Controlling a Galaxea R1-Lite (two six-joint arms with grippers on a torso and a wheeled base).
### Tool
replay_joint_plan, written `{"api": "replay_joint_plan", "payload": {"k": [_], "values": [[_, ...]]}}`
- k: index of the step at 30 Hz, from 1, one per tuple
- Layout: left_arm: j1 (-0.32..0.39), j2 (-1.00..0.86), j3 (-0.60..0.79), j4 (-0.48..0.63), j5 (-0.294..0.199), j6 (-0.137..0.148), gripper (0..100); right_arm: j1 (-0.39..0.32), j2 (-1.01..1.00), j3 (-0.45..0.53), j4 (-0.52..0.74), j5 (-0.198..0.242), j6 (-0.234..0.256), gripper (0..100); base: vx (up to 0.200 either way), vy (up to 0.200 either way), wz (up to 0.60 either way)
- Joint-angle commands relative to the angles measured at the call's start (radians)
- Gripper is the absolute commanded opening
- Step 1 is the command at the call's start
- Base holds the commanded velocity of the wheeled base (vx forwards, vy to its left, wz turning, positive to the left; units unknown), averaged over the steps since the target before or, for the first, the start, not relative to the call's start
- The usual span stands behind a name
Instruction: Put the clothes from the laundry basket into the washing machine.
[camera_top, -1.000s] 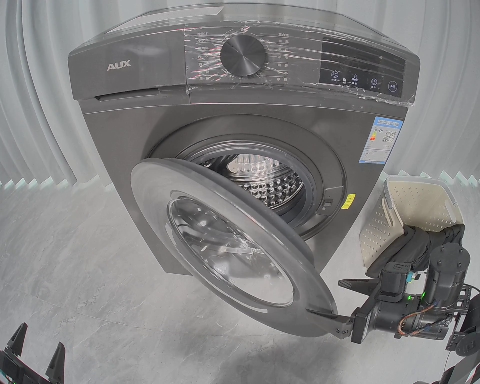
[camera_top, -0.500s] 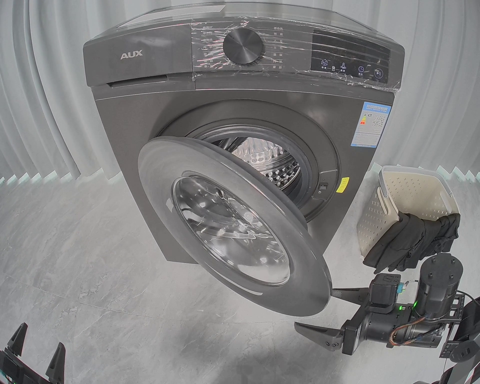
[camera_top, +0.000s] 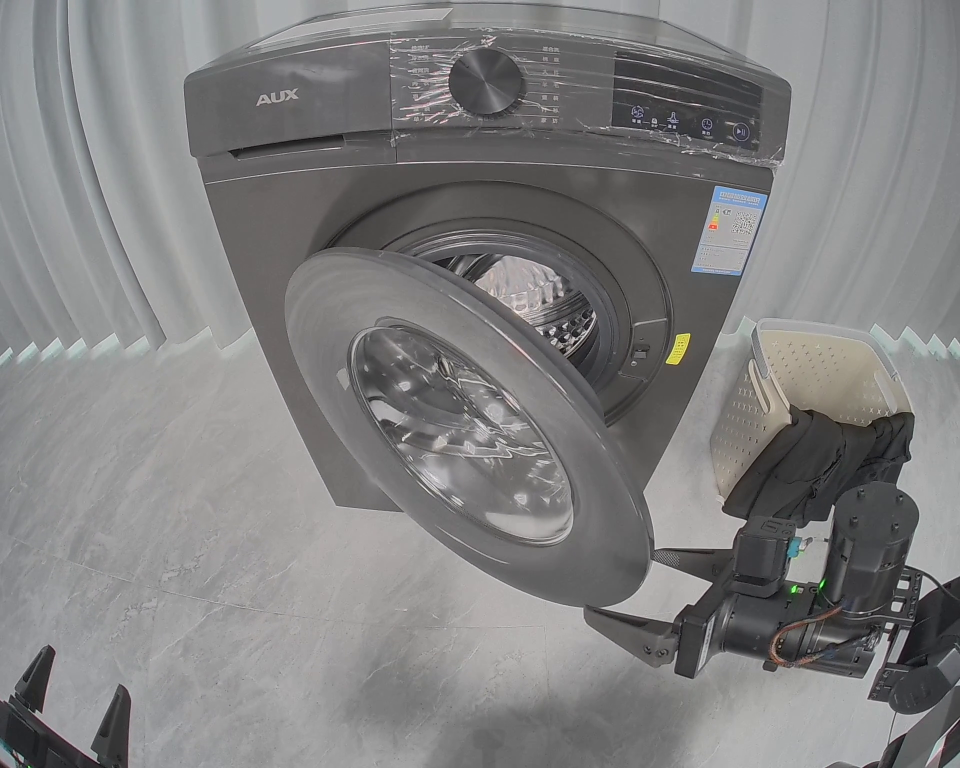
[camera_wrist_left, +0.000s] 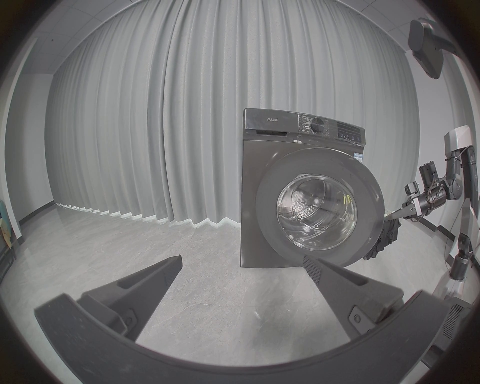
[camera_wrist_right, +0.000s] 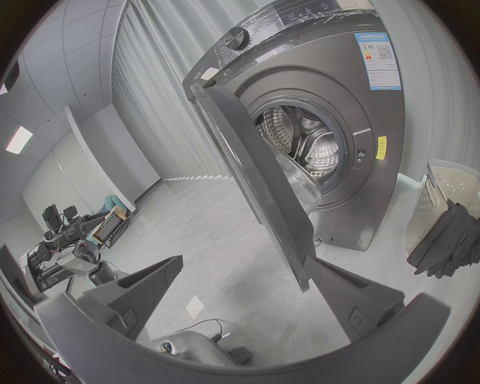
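The grey washing machine (camera_top: 480, 190) stands with its round door (camera_top: 450, 430) swung open towards me, and the steel drum (camera_top: 530, 290) shows behind it. To its right a cream laundry basket (camera_top: 742, 420) holds black clothes (camera_top: 812, 462) draped over its front rim. My right gripper (camera_top: 648, 592) is open at the door's lower outer edge, which lies between its fingers close to one of them (camera_wrist_right: 345, 292). My left gripper (camera_top: 72, 700) is open and empty, low at the near left, far from the machine (camera_wrist_left: 300, 190).
Pale curtains (camera_top: 90, 200) hang behind the machine. Bare grey floor (camera_top: 200, 540) spreads to the left and front. In the right wrist view, a cable and part of my own base show below my gripper.
The whole head view has shifted: the camera drew back, so the machine looks smaller. My right gripper dipped below the door's edge and is now beside it again. The left gripper has not moved.
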Motion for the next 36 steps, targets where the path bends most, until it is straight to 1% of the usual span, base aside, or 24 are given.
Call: {"api": "replay_joint_plan", "payload": {"k": [1, 2, 4, 5, 6, 7, 9, 12, 13, 15, 18, 19, 20, 21, 22, 23, 24, 25, 26, 30, 34, 36], "values": [[0.000, -0.015, 0.016, 0.000, 0.000, -0.001, 100, 0.014, 0.044, 0.008, -0.036, 0.002, -0.001, 100, 0.000, 0.000, 0.00], [0.000, -0.015, 0.016, 0.000, 0.000, -0.001, 100, 0.015, 0.046, 0.009, -0.038, 0.002, 0.001, 100, 0.000, 0.000, 0.00], [0.000, -0.015, 0.016, 0.000, 0.000, -0.001, 100, 0.061, 0.044, 0.025, -0.066, 0.010, 0.009, 100, 0.000, 0.000, 0.00], [0.000, -0.015, 0.016, 0.000, 0.000, -0.001, 100, 0.071, 0.044, 0.028, -0.069, 0.010, 0.010, 100, 0.000, 0.000, 0.00], [0.000, -0.015, 0.016, 0.000, 0.000, -0.001, 100, 0.094, 0.043, 0.034, -0.084, 0.010, 0.021, 100, 0.000, 0.000, 0.00], [0.000, -0.015, 0.016, 0.000, 0.000, -0.001, 100, 0.094, 0.043, 0.034, -0.084, 0.010, 0.021, 100, 0.000, 0.000, 0.00], [0.000, -0.015, 0.016, 0.000, 0.000, -0.001, 100, 0.138, 0.037, 0.038, -0.122, 0.008, 0.059, 100, 0.000, 0.000, 0.00], [0.000, -0.015, 0.016, 0.000, 0.000, -0.001, 100, 0.147, 0.020, 0.038, -0.168, 0.001, 0.085, 100, 0.000, 0.000, 0.00], [0.000, -0.015, 0.016, 0.000, 0.000, -0.001, 100, 0.147, 0.020, 0.038, -0.168, 0.001, 0.085, 100, 0.000, 0.000, 0.00], [0.000, -0.015, 0.016, 0.000, 0.000, -0.001, 100, 0.133, 0.008, 0.038, -0.217, -0.001, 0.088, 100, 0.000, 0.000, 0.00], [0.000, -0.015, 0.016, 0.000, 0.000, -0.001, 100, 0.103, 0.005, 0.023, -0.240, -0.004, 0.088, 100, 0.000, 0.000, 0.00], [0.000, -0.015, 0.016, 0.000, 0.000, -0.001, 100, 0.055, 0.006, 0.008, -0.247, -0.002, 0.088, 100, 0.000, 0.000, 0.00], [0.000, -0.015, 0.018, 0.000, 0.000, -0.001, 100, 0.025, 0.006, -0.008, -0.248, -0.001, 0.088, 100, 0.000, 0.000, 0.00], [0.000, -0.015, 0.016, 0.000, 0.000, -0.001, 100, 0.015, 0.006, -0.015, -0.247, -0.001, 0.088, 100, 0.000, 0.000, 0.00], [0.000, -0.015, 0.016, 0.000, 0.000, -0.001, 100, -0.035, 0.014, -0.052, -0.247, -0.002, 0.090, 100, 0.000, 0.000, 0.00], [0.000, -0.015, 0.016, 0.000, 0.000, -0.001, 100, -0.057, 0.015, -0.067, -0.242, -0.002, 0.093, 100, 0.000, 0.000, 0.00], [0.000, -0.015, 0.016, 0.000, 0.000, -0.001, 100, -0.063, 0.015, -0.072, -0.239, -0.002, 0.093, 100, 0.000, 0.000, 0.00], [0.000, -0.015, 0.016, 0.000, 0.000, 0.000, 100, -0.094, 0.020, -0.081, -0.236, -0.002, 0.098, 100, 0.000, 0.000, 0.00], [0.000, -0.015, 0.016, 0.000, 0.000, -0.001, 100, -0.107, 0.032, -0.084, -0.230, -0.002, 0.098, 100, 0.000, 0.000, 0.00], [0.000, -0.015, 0.016, 0.000, 0.000, -0.001, 100, -0.121, 0.112, -0.078, -0.239, -0.005, 0.099, 100, 0.000, 0.000, 0.00], [0.000, -0.015, 0.016, 0.000, 0.000, -0.001, 100, -0.121, 0.212, -0.090, -0.253, -0.067, 0.095, 100, 0.000, 0.000, 0.00], [0.000, -0.015, 0.016, 0.000, 0.000, -0.001, 100, -0.114, 0.239, -0.087, -0.270, -0.071, 0.095, 100, 0.000, 0.000, 0.00]]}}
